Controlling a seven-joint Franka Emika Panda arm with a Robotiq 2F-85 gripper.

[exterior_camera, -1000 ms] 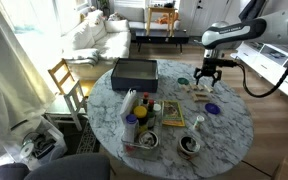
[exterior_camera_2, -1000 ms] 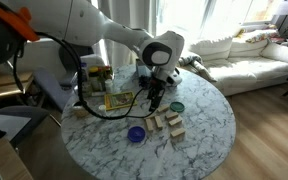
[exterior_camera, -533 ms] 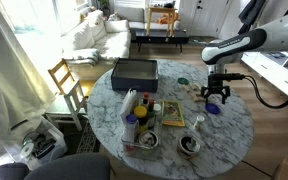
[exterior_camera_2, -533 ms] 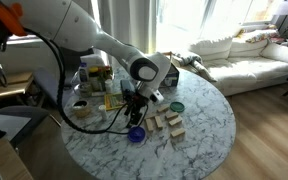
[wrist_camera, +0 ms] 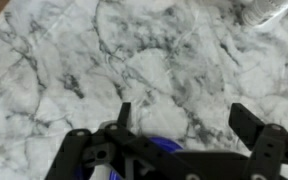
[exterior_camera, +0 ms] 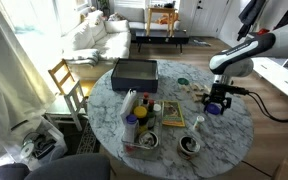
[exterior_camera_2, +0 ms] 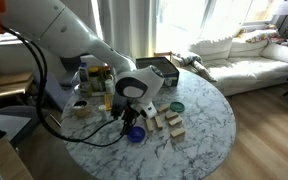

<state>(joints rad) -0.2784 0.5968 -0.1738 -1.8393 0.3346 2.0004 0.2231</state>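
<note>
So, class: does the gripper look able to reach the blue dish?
Probably yes: the gripper hangs open just above the blue dish, nothing between them; the blocks lie aside.

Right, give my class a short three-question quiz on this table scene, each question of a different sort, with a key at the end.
1. Which thing lies nearest the claw: A a green lid, B a blue dish, C a wooden block?
2. True or false: the claw is shut on the blue dish.
3. Fill in: the round table top is white ____ with grey veins.

Key: 1 B. 2 False: in the wrist view the jaws stand open, with the dish showing between them. 3 marble.
</note>
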